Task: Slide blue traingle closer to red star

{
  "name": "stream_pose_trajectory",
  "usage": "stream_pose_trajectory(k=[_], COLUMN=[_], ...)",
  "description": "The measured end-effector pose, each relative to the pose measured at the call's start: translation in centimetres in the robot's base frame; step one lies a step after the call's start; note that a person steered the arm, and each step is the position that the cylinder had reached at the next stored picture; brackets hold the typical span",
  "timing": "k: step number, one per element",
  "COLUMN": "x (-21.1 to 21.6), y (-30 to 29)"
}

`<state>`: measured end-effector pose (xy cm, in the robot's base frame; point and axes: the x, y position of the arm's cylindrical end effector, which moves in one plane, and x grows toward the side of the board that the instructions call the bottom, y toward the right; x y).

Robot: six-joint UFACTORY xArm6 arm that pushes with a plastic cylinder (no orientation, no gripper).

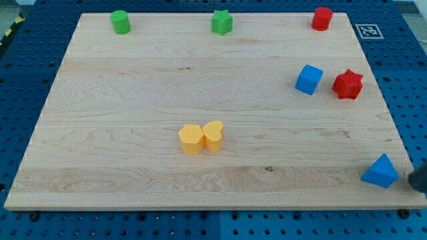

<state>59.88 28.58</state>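
**Desk:** What does the frame show?

**Photographer:** A pale wooden board on a blue pegboard bench. The small blue plastic triangle block sits at the board's lower right corner in the view, close to the edge. The red plastic star block lies well above it, toward the view's top, with a blue plastic cube just beside the star on the view's left.

**Desk:** And the arm?

**Photographer:** Only a dark rounded shape at the view's right edge, which I take to be my tip, just beside the triangle's right flank. There is no claw on this rig, so nothing to call wide or narrow; whether the tip touches the block, I cannot tell.

**Desk:** How will the triangle handle?

**Photographer:** It looks light, rigid and smooth, likely to glide easily on the wood and to spin if struck off-centre. A push should probably land square on its lower face, driving it toward the view's top.

**Desk:** Anything else?

**Photographer:** A yellow hexagonal block touching a yellow heart-shaped block mid-board; a green cylinder, green star and red cylinder along the top.
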Motion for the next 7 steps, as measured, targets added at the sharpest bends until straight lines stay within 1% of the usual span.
stream_pose_trajectory(k=[1, 2, 3, 7], x=[0.0, 0.0, 0.0, 0.5], y=[-1.7, -2.0, -5.0, -7.0])
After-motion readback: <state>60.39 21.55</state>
